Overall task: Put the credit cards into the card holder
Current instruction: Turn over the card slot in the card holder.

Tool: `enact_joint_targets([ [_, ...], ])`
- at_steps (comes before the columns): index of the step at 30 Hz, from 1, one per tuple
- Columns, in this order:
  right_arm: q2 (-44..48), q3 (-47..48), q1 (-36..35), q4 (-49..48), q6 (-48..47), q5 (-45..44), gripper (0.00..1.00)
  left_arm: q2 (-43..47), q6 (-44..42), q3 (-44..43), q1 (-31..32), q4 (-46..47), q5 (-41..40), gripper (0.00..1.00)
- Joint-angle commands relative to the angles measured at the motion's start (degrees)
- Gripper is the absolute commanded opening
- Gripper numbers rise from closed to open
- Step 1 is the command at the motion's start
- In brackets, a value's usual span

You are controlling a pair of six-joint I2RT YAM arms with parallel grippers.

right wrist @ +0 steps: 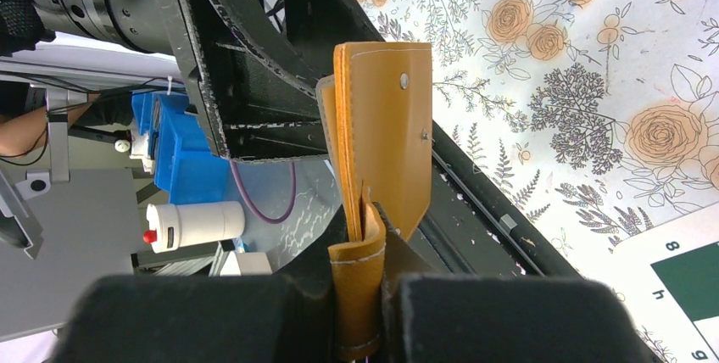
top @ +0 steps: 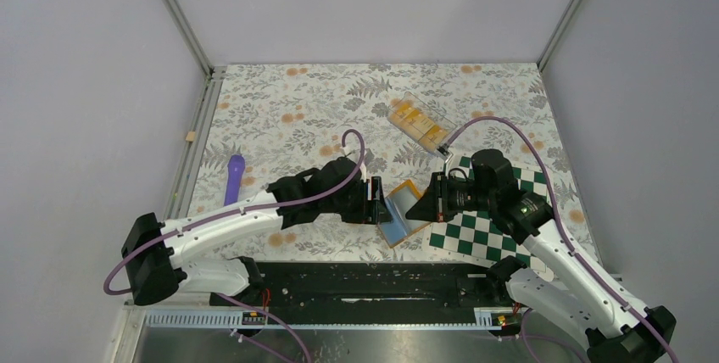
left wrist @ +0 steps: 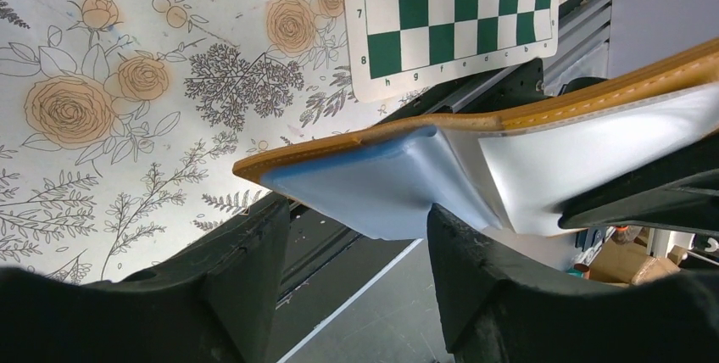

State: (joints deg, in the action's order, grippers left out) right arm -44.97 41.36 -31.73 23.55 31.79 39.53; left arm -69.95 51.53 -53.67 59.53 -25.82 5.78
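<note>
The right end effector (right wrist: 360, 295) is pinching one flap of the small orange folding wallet (right wrist: 381, 125), holding it up by the near edge of the worktop (top: 280, 100). The left end effector (left wrist: 360, 236) is gaping around its light-blue pocket (left wrist: 356, 185). They are probably spreading it open; next comes fetching thin orange-yellow cards (top: 407, 114) from the clear plastic box (top: 434, 113) toward the far edge.
</note>
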Motion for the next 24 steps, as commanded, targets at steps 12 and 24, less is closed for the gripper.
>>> enact_joint_targets([
  [12, -0.51, -0.58, -0.35, -0.63, -0.03, 0.44, 0.0, 0.82, 2.15, -1.46, 0.24, 7.3, -0.5, 0.62],
  [24, -0.81, 0.64, -0.35, 0.05, -0.39, 0.14, 0.0, -3.32, 2.63, -3.31, 0.29, -3.27, -4.16, 0.46],
])
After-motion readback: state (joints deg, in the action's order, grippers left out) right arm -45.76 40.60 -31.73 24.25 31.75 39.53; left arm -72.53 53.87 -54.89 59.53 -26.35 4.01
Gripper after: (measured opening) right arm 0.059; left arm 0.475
